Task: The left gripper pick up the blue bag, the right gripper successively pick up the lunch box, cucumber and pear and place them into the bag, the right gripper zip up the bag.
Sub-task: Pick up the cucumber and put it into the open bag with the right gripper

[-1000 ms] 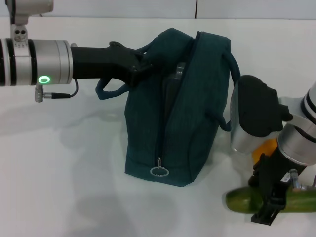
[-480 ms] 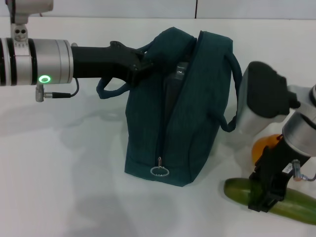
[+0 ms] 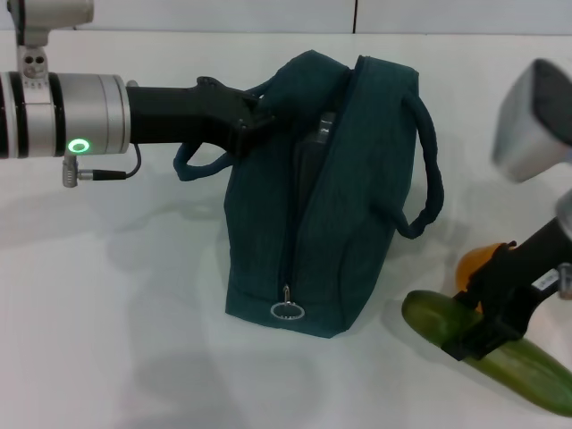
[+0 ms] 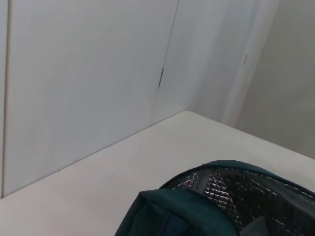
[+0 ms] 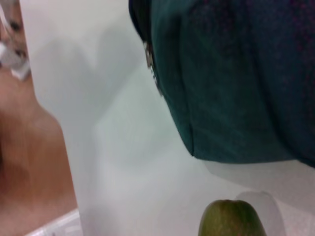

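Note:
The blue bag (image 3: 349,206) stands upright mid-table with its top zipper open and the ring pull (image 3: 286,310) at its near end. My left gripper (image 3: 248,116) is shut on the bag's upper left edge by a loop handle. A dark lunch box (image 3: 315,150) shows inside the opening. At the right, my right gripper (image 3: 478,332) is shut across the green cucumber (image 3: 523,368), which lies tilted with its left end toward the bag. The orange pear (image 3: 472,265) sits just behind the cucumber. The right wrist view shows the cucumber's tip (image 5: 230,219) below the bag's side (image 5: 236,73).
The silver-lined mouth of the bag (image 4: 236,191) fills the bottom of the left wrist view, with white wall panels behind. The right arm's grey elbow housing (image 3: 536,116) hangs over the table's right side. A white tabletop (image 3: 116,340) lies left of the bag.
My right gripper has closed on the cucumber and swung it, so its left end now points up toward the bag. The right arm's elbow moved right and up. Bag and left gripper stayed put.

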`<state>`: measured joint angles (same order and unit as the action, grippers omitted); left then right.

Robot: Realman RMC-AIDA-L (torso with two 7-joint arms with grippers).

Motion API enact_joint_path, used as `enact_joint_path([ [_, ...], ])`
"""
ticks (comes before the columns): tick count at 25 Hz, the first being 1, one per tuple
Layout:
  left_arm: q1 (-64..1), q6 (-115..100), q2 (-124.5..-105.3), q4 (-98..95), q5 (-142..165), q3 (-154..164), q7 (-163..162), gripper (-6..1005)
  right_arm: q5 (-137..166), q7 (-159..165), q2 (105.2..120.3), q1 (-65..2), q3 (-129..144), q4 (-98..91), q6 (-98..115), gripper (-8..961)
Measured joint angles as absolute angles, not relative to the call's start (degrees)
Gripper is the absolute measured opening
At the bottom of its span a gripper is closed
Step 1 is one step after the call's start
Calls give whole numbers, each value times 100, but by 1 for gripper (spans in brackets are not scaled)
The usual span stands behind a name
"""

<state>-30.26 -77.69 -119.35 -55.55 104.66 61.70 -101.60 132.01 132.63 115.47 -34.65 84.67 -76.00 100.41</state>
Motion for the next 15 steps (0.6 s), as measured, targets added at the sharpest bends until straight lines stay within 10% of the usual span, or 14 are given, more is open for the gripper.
enact_joint_path([
  [15,-3062,-7770,-11927,-5554,10468,6160,-10160,44,10594,11202,11537,-2779,5838,-7250,11241,610],
])
